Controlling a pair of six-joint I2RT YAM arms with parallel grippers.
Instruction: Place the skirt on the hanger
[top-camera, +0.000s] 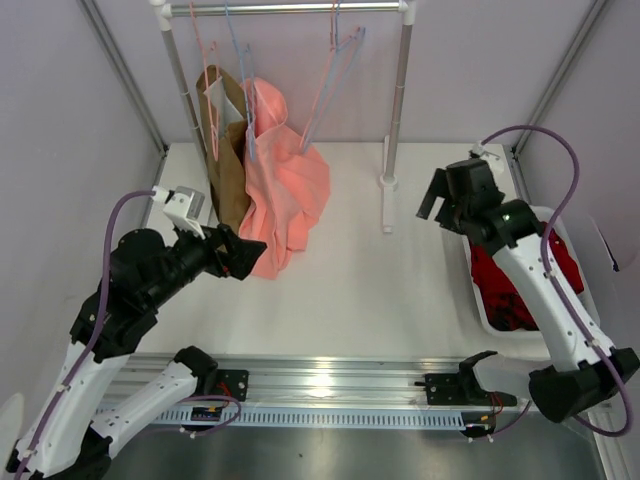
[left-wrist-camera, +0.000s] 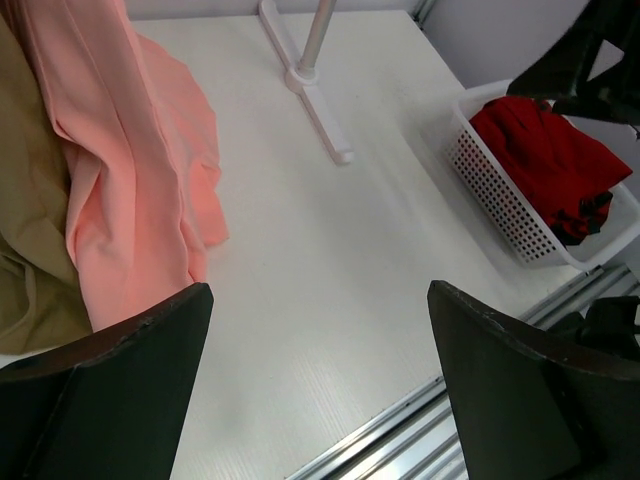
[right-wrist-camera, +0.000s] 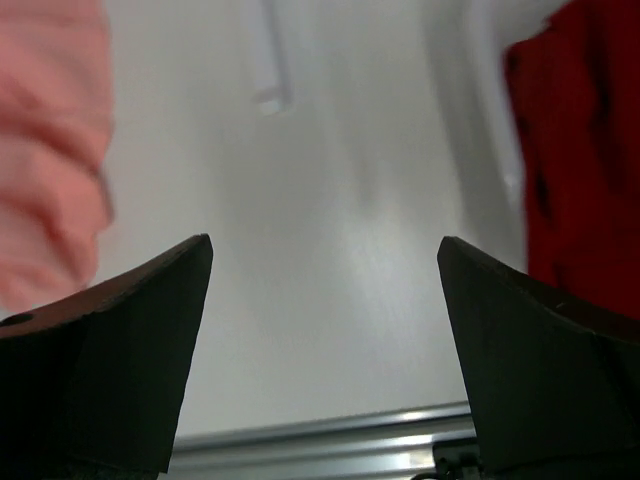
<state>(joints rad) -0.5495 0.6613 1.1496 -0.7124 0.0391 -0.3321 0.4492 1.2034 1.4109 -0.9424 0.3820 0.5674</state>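
Skirt (left-wrist-camera: 540, 150) sits bunched in white basket (left-wrist-camera: 490, 185); we see left gripper (left-wrist-camera: 318, 290) and right gripper (right-wrist-camera: 323, 241) both spread wide, empty.

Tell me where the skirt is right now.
In the top view, the skirt lies bunched inside the white basket at the right side of the table, well away from the salmon-pink garment on the left.
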